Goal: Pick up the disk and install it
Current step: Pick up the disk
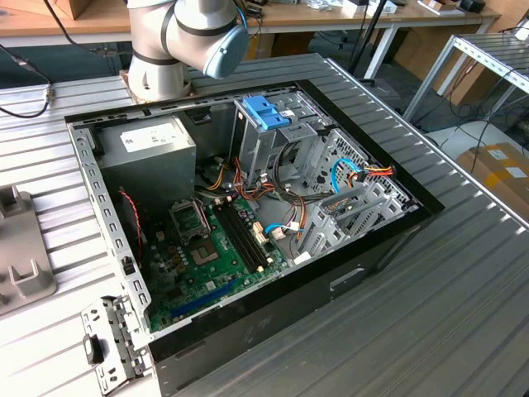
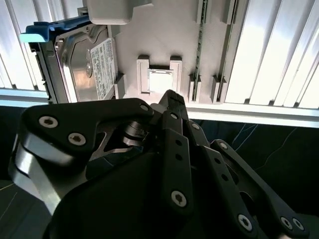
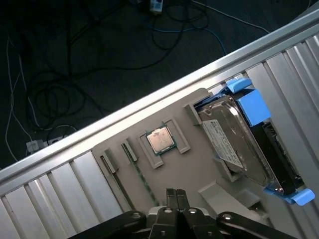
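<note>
Disk (image 3: 234, 144): flat rectangular slab of silver-grey metal with rounded relief on its casing and a pale printed label on the broad face.
Disk position: stands on its long edge in a slot of the fixture plate (image 3: 197, 159), well apart from the gripper, with nothing gripping it.
Blue bracket (image 3: 253, 106): glossy blue plastic running along the disk's edges, with flared tabs at both ends.
Fixture plate: matte pale grey-beige sheet with raised ribs and small walled pockets; it lies flat on the table (image 3: 55, 191).
Table: bright aluminium with long parallel ribs and grooves.
Processor chip (image 3: 159, 141): small square with a shiny metal lid, seated in a square pocket of the plate beside the disk.
Memory stick (image 3: 144, 183): thin green strip on edge in a narrow slot.
Gripper (image 3: 175, 191): black linkage arms with round screw heads; the two slim fingers are pressed together with nothing between them, poised over the plate between the chip and the stick.
Computer case (image 1: 273, 322): open black box on the table in the exterior view, showing a green motherboard (image 1: 211, 256), perforated grey metal cages and a grey power-supply box (image 1: 149, 153).
Robot arm (image 1: 178, 37): smooth grey cylinder with a blue cap, mounted behind the case.
</note>
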Action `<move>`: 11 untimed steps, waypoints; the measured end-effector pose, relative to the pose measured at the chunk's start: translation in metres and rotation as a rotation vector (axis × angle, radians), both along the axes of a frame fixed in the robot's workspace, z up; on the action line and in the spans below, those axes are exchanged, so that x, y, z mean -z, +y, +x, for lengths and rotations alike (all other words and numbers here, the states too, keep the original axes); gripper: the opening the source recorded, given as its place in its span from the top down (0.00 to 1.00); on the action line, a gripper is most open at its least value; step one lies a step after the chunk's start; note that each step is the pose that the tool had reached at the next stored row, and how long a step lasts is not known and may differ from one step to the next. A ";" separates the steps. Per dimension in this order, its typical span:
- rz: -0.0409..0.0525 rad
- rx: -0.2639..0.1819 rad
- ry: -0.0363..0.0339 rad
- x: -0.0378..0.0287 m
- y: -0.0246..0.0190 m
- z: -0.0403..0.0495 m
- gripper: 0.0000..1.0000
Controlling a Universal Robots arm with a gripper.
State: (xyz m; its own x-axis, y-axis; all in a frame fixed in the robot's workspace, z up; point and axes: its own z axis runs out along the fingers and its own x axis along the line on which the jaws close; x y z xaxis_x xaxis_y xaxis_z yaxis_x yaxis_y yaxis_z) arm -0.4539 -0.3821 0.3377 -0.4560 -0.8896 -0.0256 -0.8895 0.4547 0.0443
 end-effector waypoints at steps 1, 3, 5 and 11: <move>0.0000 -0.007 0.0000 0.0000 0.0000 0.0000 0.90; 0.0000 -0.025 0.0000 0.0000 0.0000 0.0000 0.90; 0.0000 -0.047 0.0000 0.0000 0.0000 0.0000 0.90; 0.0000 -0.125 0.0000 0.0000 0.0000 0.0000 0.90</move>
State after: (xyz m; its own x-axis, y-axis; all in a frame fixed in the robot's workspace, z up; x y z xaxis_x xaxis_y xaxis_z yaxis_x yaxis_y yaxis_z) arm -0.4539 -0.3821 0.3377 -0.3420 -0.9393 -0.0256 -0.9391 0.3407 0.0444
